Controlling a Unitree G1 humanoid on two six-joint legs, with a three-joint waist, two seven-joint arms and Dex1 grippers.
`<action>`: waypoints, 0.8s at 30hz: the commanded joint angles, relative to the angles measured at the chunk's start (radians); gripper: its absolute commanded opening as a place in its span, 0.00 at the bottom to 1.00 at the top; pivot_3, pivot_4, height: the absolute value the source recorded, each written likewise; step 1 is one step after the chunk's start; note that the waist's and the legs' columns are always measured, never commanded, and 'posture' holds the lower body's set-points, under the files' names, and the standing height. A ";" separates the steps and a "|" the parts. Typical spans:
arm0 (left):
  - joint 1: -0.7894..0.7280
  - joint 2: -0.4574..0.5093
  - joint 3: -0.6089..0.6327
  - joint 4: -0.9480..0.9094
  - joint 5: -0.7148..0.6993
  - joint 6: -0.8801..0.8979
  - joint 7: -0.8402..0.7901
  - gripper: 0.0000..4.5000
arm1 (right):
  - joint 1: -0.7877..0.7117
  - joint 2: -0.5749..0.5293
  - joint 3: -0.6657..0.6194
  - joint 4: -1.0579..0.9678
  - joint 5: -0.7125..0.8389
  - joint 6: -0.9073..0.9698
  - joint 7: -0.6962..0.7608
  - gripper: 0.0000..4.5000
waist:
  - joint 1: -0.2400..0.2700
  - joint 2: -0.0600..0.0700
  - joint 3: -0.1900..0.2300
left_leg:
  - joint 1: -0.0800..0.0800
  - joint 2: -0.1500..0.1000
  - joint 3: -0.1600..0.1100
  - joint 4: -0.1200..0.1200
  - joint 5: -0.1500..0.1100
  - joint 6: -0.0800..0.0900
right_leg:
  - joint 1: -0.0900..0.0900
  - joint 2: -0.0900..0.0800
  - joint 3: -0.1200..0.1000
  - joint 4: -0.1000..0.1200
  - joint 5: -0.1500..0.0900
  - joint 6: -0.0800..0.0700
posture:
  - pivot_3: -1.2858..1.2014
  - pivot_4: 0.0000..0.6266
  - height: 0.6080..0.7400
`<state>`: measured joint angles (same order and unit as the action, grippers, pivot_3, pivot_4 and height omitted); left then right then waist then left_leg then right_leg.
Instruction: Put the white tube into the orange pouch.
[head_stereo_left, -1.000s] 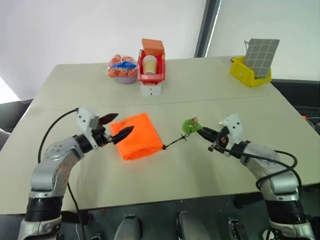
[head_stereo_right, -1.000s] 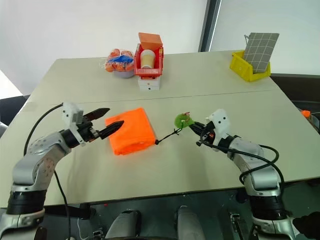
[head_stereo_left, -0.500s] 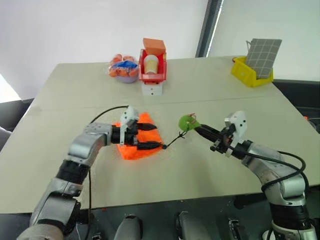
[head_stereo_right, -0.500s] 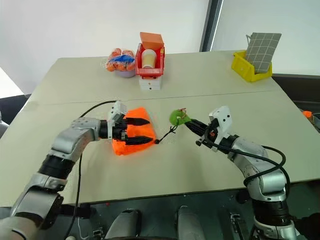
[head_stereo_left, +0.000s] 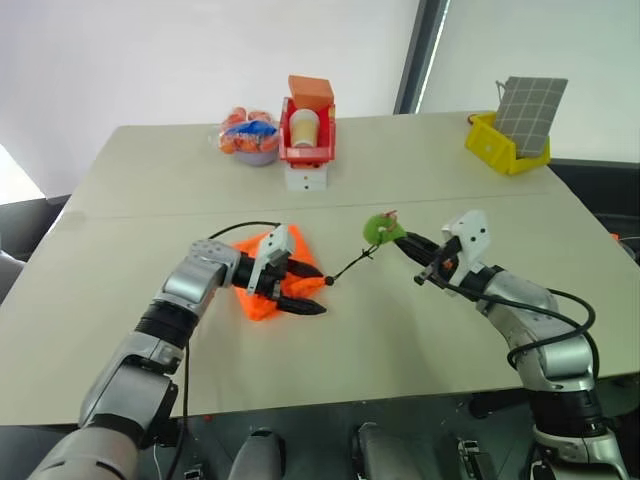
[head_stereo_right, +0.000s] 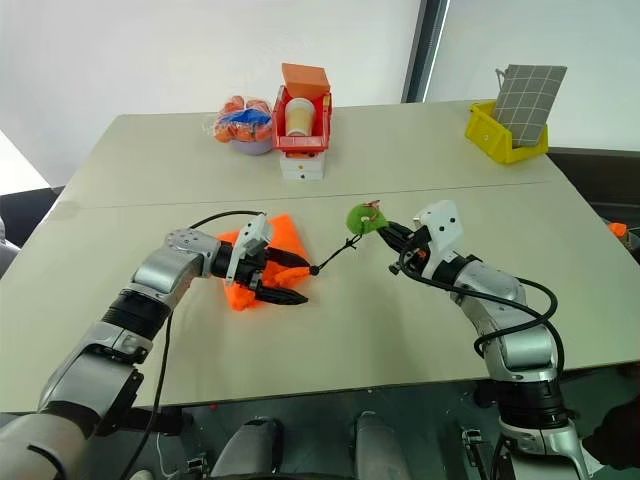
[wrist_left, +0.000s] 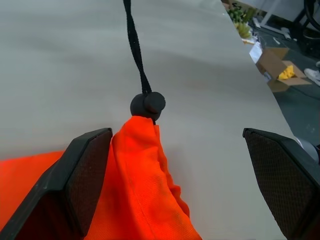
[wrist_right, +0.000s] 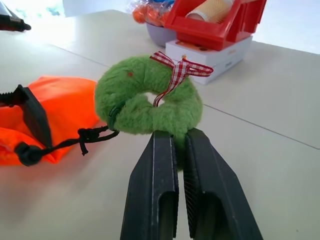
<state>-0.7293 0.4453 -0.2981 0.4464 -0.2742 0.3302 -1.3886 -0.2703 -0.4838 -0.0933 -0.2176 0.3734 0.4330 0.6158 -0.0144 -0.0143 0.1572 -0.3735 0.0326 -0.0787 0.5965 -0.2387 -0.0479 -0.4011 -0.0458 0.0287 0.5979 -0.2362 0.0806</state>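
The left gripper (head_stereo_left: 303, 288), fingers spread wide, is straddling the orange pouch (head_stereo_left: 258, 297) near the middle of the table, while the right gripper (wrist_right: 172, 150) is pinching the cord's green wreath tag (wrist_right: 147, 102).

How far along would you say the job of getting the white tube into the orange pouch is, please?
Early. Done: the right claw is shut on the green ring at the end of the cord. In hand: the left claw is open, astride the gathered mouth of the orange pouch on the table. Left: opening the pouch, then fetching the tube and putting it in; I cannot pick the tube out.
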 joint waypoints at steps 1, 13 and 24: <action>-0.023 -0.012 0.037 -0.001 -0.009 0.004 0.009 0.99 | -0.017 0.005 -0.006 -0.015 0.005 -0.032 0.006 0.00 | 0.000 0.000 0.000 | 0.000 0.000 0.000 0.000 0.000 0.000 | 0.000 0.000 0.000 0.000 0.000 0.000 | 0.52 0.24 1.00; -0.033 -0.046 0.082 0.021 -0.020 0.066 0.026 0.99 | -0.004 0.007 -0.002 -0.013 -0.014 -0.050 -0.008 0.00 | -0.002 0.000 0.000 | 0.000 0.000 0.000 0.000 0.000 0.000 | 0.000 0.000 0.000 0.001 -0.001 0.001 | 0.52 0.24 1.00; 0.005 -0.045 0.110 -0.022 -0.028 0.080 0.053 0.99 | -0.010 0.012 -0.040 0.070 -0.096 -0.110 -0.113 0.00 | -0.003 0.000 0.000 | 0.001 0.000 0.000 0.000 0.000 0.000 | 0.000 0.000 0.000 0.001 0.000 0.000 | 0.52 0.24 1.00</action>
<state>-0.7222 0.4012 -0.2119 0.4562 -0.2864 0.4068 -1.3419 -0.2689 -0.4727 -0.1072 -0.1302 0.2779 0.3537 0.5101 -0.0172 -0.0142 0.1571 -0.3729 0.0327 -0.0788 0.5966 -0.2386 -0.0478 -0.4010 -0.0456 0.0287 0.5988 -0.2358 0.0803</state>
